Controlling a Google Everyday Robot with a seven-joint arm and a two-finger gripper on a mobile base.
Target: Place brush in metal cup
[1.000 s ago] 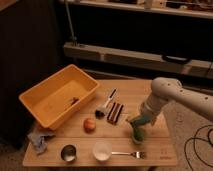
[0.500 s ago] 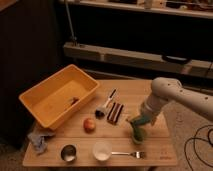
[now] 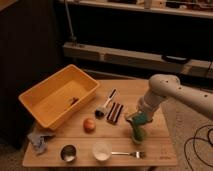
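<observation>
While the end effector [image 3: 136,121] (grip state: can't tell) hangs at 4 o'clock, take the brush [image 3: 105,103] by its handle, then drop it in the metal cup [image 3: 68,152] at 7 o'clock.

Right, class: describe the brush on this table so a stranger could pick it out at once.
Start at the yellow bin on the table's left. Just right of it lies the brush, between the bin and a dark ridged block; the gripper hangs further right, over the green cup. Unlike the block, the brush has a whitish handle ending in a round dark head.
</observation>
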